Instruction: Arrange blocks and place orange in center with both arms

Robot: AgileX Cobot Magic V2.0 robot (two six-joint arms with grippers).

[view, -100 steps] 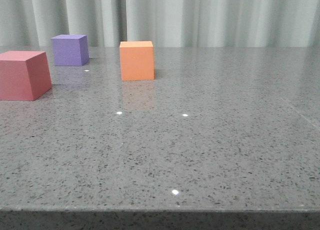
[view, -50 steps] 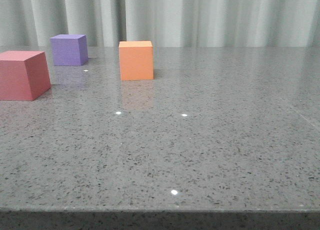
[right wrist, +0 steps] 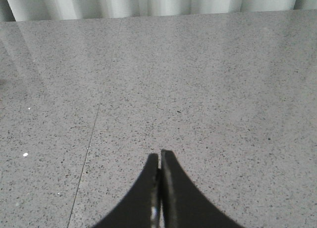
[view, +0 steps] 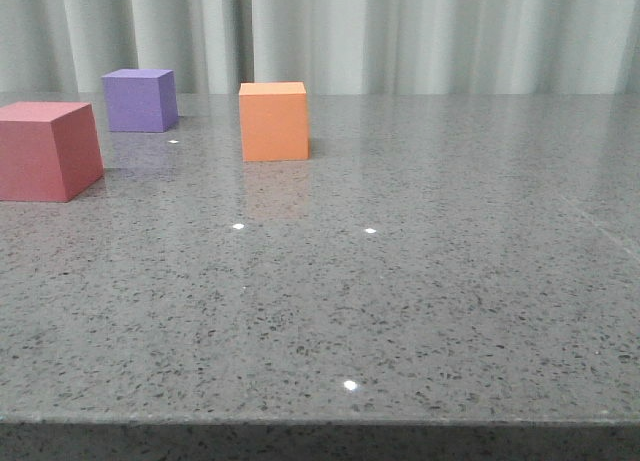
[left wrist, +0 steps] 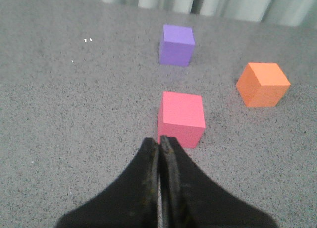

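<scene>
Three blocks stand in the way near the far left corner of the grey table (view: 450, 281): the pink-red cube (view: 47, 149) at the left edge, the purple cube (view: 140, 100) behind it near the far edge, and the orange cube (view: 274, 121) to their right. There are open gaps between all three. The middle, the near edge and the whole right side are bare.
</scene>
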